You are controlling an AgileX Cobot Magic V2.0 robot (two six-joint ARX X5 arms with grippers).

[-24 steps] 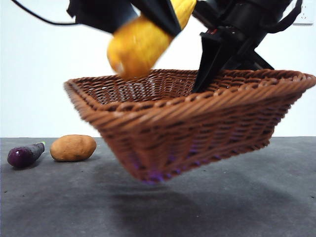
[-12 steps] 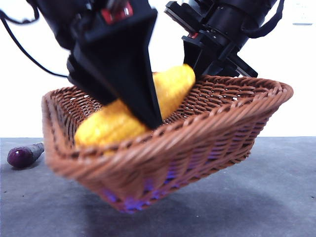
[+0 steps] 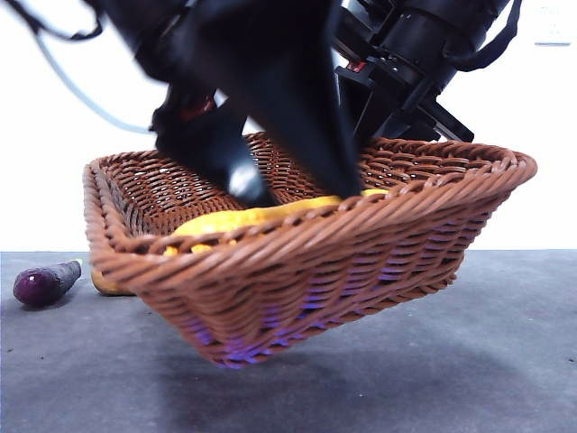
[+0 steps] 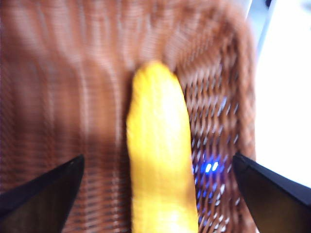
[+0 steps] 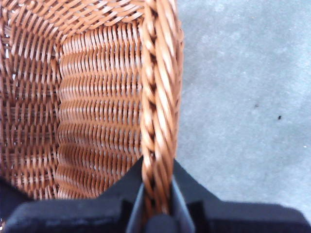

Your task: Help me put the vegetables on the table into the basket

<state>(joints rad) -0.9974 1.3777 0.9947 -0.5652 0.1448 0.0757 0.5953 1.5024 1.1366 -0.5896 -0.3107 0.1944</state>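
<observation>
Inside the basket [image 3: 297, 271], between the wide-open jaws of the left gripper [image 4: 155, 194], the yellow vegetable [image 4: 160, 160] is lying free on the woven floor, neither jaw touching it, its long axis running straight out from the wrist and parallel to the jaws, close beside one flared wall. The right gripper [image 5: 156, 204] is pinching the braided rim [image 5: 158, 97] between closed jaws and holding the basket tilted clear of the table [image 3: 505, 361], one corner dipping lowest. In the front view only a strip of the yellow vegetable [image 3: 243, 219] is showing above the near rim. Outward on the table, the eggplant [image 3: 45, 281] is lying beyond the basket's low end, stem toward it; a sliver of the potato [image 3: 105, 285] is peeking out behind the basket wall. Judged from this, both remaining vegetables are lying on the free left gripper's side, so that arm is the nearer one for the next pick.
</observation>
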